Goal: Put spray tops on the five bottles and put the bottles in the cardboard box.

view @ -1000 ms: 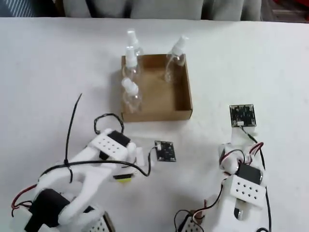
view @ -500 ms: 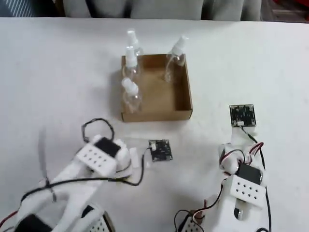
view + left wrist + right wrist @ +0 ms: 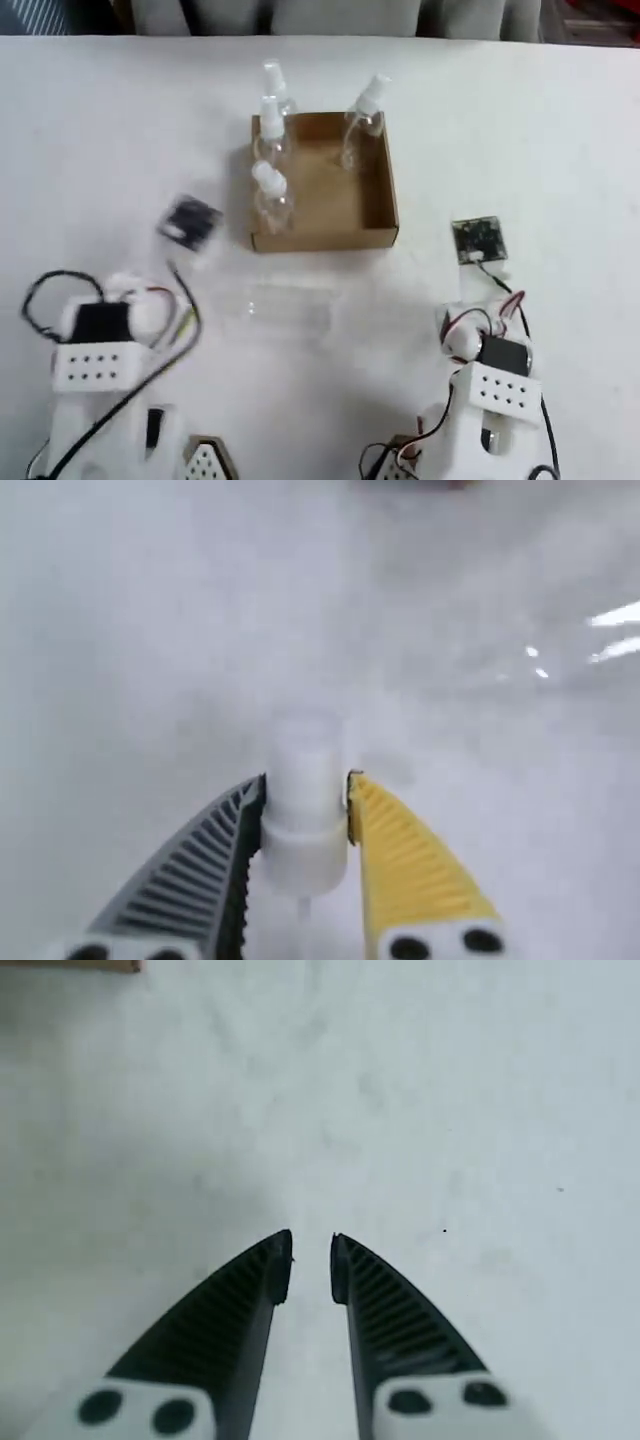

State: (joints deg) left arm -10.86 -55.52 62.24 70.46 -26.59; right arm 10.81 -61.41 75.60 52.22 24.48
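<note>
Left tool (image 3: 304,780) is clamped on a white spray top (image 3: 303,820), held above the bench (image 3: 520,120). Right tool (image 3: 310,1245) has its jaws nearly together with nothing between them, low over bare bench.

Four capped bottles (image 3: 270,195) stand at the cardboard box (image 3: 385,215). Three are plainly inside; I can't tell whether the farthest is in or behind. The fifth bottle (image 3: 290,308) lies uncapped just before the box. I judge one cap and one boxing remain.

Since a second ago, my left arm has swung from in front of the box out to the left, uncovering the lying bottle. The right arm has shifted slightly.
</note>
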